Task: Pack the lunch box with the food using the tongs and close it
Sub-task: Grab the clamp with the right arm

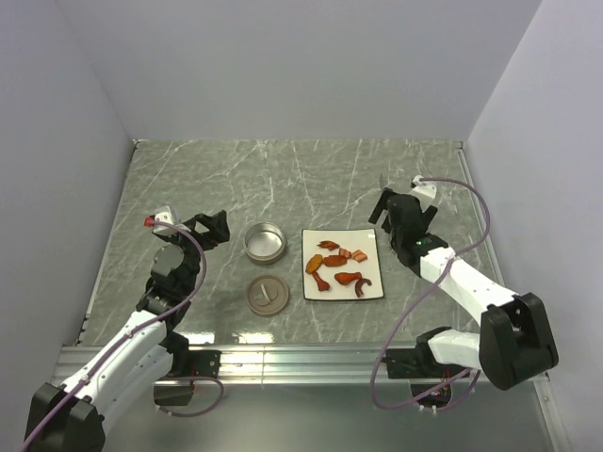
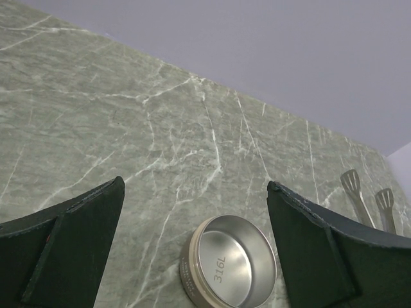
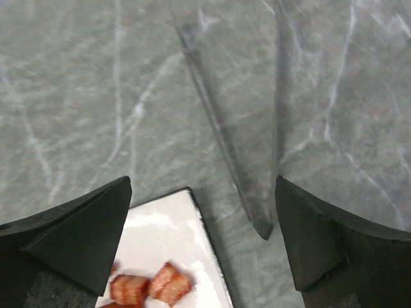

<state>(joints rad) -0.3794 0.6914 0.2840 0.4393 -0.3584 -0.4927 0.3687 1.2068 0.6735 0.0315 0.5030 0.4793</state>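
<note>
The lunch box [image 1: 265, 242], a round silver tin, stands open and empty on the marble; its lid [image 1: 266, 295] lies flat just in front of it. My left gripper [image 1: 212, 228] is open a little to the tin's left, and in the left wrist view the lunch box [image 2: 228, 269] shows low between the spread fingers [image 2: 77, 237]. The food [image 1: 337, 266], orange and reddish pieces, lies on a white plate [image 1: 311, 235]. My right gripper [image 3: 203, 183] hangs open over the tongs [image 3: 257, 215], whose joined end lies between its fingers beside the plate corner [image 3: 167, 224].
The tongs' two flat tips [image 2: 359, 189] show far right in the left wrist view. Two reddish food chunks [image 3: 151, 285] lie near the plate's corner. Grey walls close off the table on three sides, and a metal rail [image 1: 301, 358] runs along its near edge.
</note>
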